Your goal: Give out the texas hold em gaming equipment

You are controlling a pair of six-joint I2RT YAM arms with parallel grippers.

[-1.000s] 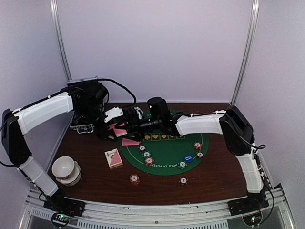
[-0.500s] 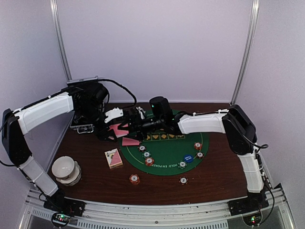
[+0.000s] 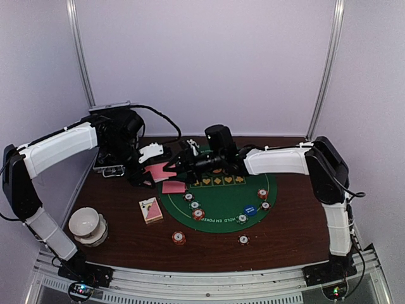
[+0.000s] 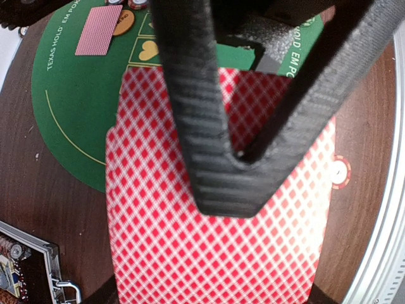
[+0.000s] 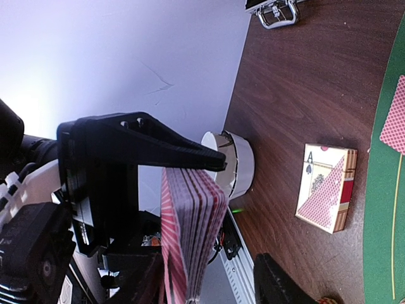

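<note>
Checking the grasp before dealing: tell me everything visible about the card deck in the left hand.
The deck is a thick stack of paper-like cards with red-and-white diamond-lattice backs facing up. The left hand is shut on it, a black ribbed finger pressing its top card. It hangs above the green mat and the brown table, touching neither.

card deck (image 4: 215, 253): red-white diamond lattice backs
mat (image 3: 221, 196): green, yellow lettering and line
table (image 3: 126, 244): dark brown wood
bowl (image 3: 85, 221): white
button disc (image 3: 250, 209): blue
</note>
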